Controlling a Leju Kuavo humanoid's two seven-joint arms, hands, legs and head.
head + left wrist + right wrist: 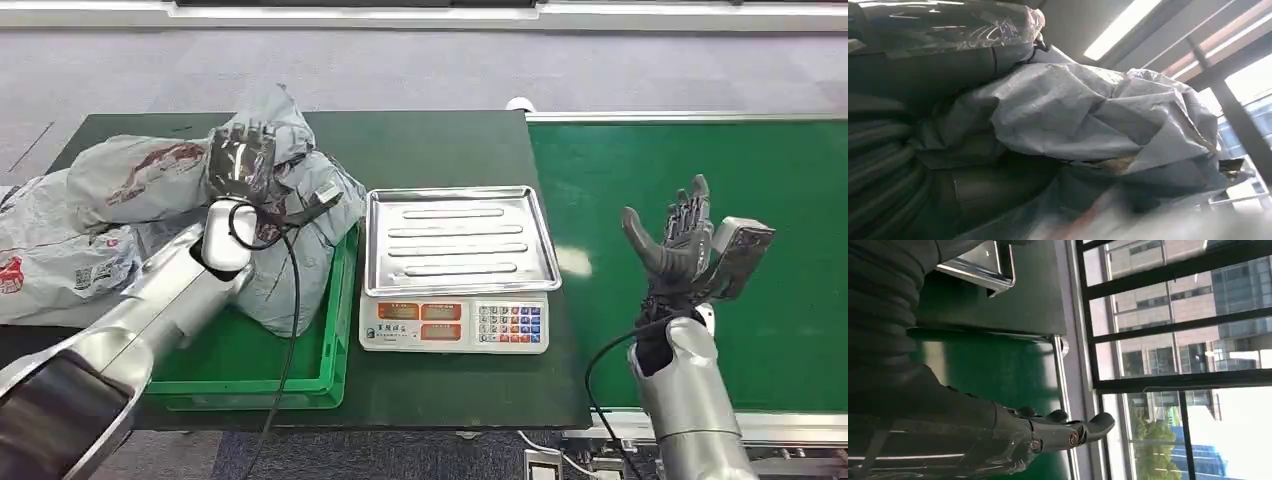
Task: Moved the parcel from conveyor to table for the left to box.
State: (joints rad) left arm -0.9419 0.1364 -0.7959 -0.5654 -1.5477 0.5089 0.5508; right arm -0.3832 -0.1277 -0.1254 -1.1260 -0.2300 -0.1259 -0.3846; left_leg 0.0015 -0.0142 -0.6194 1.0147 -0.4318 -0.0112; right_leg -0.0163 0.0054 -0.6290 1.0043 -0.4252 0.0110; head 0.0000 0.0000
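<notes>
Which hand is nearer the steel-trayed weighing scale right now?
Right, though only slightly. The left hand is moving a grey plastic parcel bag to the left of the steel-trayed weighing scale; the right hand hovers open above the green conveyor belt, slightly nearer.

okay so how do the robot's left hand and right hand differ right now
The left hand is moving the grey parcel over the green crate; the right hand is raised above the green conveyor belt, touching nothing. The left hand's fingers lie against the bag; the right hand's are spread apart, holding nothing. Both are dark hands on silver arms.
</notes>
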